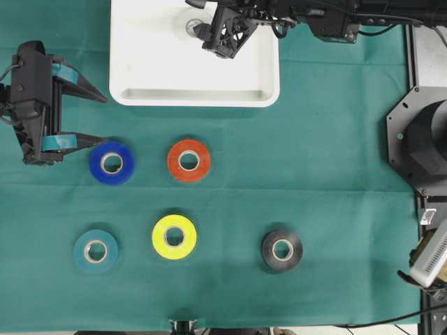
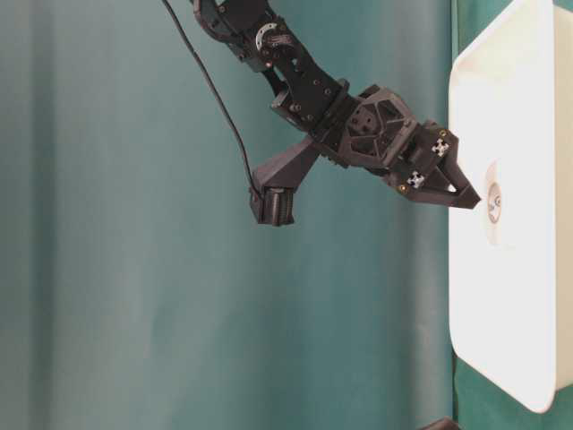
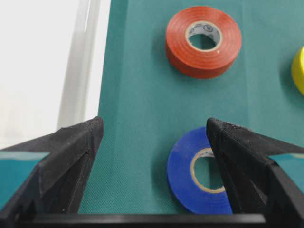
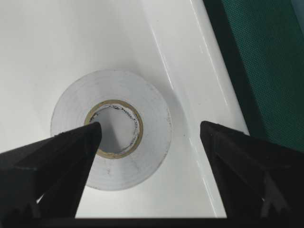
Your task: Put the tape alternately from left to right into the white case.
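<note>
Lifting carelessly, the right gripper [image 4: 149, 130], fingers apart over the white ring-shaped tape roll [image 4: 111, 128] in the shallow white plastic case [image 1: 140, 77], could snag it; left gripper [image 1: 94, 118] fingers apart too.

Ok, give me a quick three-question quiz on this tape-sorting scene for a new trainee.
1. True or false: the white roll lies inside the white case.
2. Which roll sits right by the left gripper? A) black B) blue C) yellow
3. How many rolls lie on the green cloth?

Key:
1. True. The open right gripper hovers over it.
2. B. The blue roll touches or nearly touches the lower finger of the open left gripper.
3. Five: blue, red roll, teal roll, yellow roll, black roll.
</note>
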`<state>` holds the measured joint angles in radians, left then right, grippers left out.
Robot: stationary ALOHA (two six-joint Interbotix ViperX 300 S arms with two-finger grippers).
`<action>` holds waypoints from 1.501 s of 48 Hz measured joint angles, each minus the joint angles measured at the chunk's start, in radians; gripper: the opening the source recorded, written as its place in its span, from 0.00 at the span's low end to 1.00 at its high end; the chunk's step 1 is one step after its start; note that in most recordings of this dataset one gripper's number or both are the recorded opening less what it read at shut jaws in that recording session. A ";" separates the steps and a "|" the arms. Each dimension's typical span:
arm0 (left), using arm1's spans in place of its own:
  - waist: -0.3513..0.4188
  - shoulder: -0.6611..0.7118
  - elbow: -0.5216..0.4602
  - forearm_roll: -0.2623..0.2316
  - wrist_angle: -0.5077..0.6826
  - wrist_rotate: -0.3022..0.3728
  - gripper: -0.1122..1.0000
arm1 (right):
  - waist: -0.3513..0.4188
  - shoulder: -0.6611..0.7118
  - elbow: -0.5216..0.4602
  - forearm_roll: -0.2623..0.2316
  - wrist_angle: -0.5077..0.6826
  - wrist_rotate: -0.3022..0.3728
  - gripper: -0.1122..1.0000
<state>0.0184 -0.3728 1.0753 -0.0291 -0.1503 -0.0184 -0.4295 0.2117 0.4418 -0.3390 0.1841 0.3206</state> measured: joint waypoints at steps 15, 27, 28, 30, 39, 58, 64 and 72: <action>0.000 -0.002 0.000 -0.002 0.000 0.000 0.95 | 0.054 -0.058 0.058 -0.002 0.000 0.000 0.84; 0.000 -0.002 0.000 -0.002 -0.002 0.000 0.95 | 0.147 -0.163 0.150 -0.002 -0.006 0.000 0.84; 0.000 0.000 0.000 0.000 0.000 0.000 0.95 | 0.156 -0.170 0.160 -0.002 -0.008 0.000 0.84; 0.000 -0.002 0.000 0.000 0.000 0.000 0.95 | 0.176 -0.186 0.175 -0.002 -0.011 0.000 0.84; 0.000 0.000 0.000 0.000 0.000 0.000 0.95 | 0.264 -0.242 0.235 -0.002 -0.023 0.002 0.84; -0.002 0.000 0.000 0.000 0.000 0.000 0.95 | 0.414 -0.298 0.327 -0.002 -0.087 0.006 0.84; 0.000 -0.002 0.000 0.000 0.000 0.000 0.95 | 0.448 -0.302 0.341 -0.002 -0.109 0.006 0.84; 0.000 0.000 0.000 0.000 0.000 0.000 0.95 | 0.480 -0.313 0.350 -0.002 -0.114 0.006 0.84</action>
<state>0.0184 -0.3728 1.0753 -0.0291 -0.1503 -0.0184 0.0506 -0.1012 0.7915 -0.3405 0.0706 0.3267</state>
